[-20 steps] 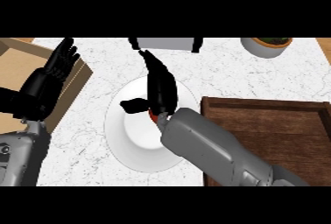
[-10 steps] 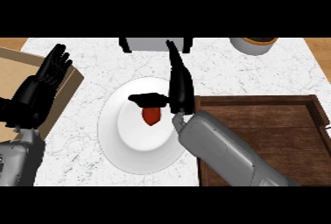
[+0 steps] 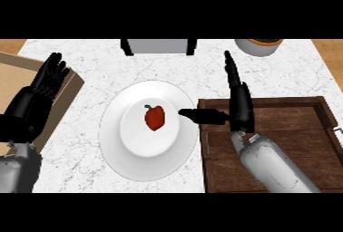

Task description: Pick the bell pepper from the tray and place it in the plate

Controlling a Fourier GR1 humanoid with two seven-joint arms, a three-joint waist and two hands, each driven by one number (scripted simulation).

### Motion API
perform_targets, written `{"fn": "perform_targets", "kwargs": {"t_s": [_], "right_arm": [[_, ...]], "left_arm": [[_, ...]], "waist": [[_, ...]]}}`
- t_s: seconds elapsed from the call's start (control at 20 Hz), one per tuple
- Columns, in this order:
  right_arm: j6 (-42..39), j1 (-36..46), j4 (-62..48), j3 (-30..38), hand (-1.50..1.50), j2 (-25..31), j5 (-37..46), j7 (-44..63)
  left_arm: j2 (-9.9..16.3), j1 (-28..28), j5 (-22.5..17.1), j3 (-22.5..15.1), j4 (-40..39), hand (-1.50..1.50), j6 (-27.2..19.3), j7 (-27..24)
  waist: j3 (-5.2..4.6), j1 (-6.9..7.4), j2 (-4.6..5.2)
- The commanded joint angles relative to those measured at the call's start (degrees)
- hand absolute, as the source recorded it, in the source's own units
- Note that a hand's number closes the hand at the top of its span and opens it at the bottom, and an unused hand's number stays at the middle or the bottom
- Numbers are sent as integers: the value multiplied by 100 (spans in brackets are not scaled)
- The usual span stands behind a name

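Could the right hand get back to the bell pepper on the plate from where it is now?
Probably yes. The right hand is open beside the plate, its thumb pointing at the bell pepper, which lies exposed in the plate's middle with nothing between them.
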State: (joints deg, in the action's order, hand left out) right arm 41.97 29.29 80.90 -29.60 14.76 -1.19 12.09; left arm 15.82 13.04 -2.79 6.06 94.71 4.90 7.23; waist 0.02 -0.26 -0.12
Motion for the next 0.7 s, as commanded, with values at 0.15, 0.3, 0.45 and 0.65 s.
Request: {"fn": "perform_targets", "kwargs": {"t_s": [0.15, 0.3, 0.45, 0.65], "right_arm": [[-969, -1450, 1202, 661, -150, 1028, -371, -625], [-1407, -1388, 942, 1058, -150, 959, -487, -913], [-1771, -2045, 1520, 1355, -150, 1391, -612, -955], [-1910, -2263, 1186, 1780, -150, 1307, -386, -1435]], "left_arm": [[-142, -86, 153, -14, -125, 0, -42, -195], [-92, 466, 142, 147, -855, 0, 30, -415], [-229, -225, 194, -90, 344, 0, -38, 18], [-269, 277, 215, -62, -22, 0, -63, 186]], "waist": [[-2, -22, 6], [-2, -10, 20], [-1, 13, 0], [-1, 8, 10]]}}
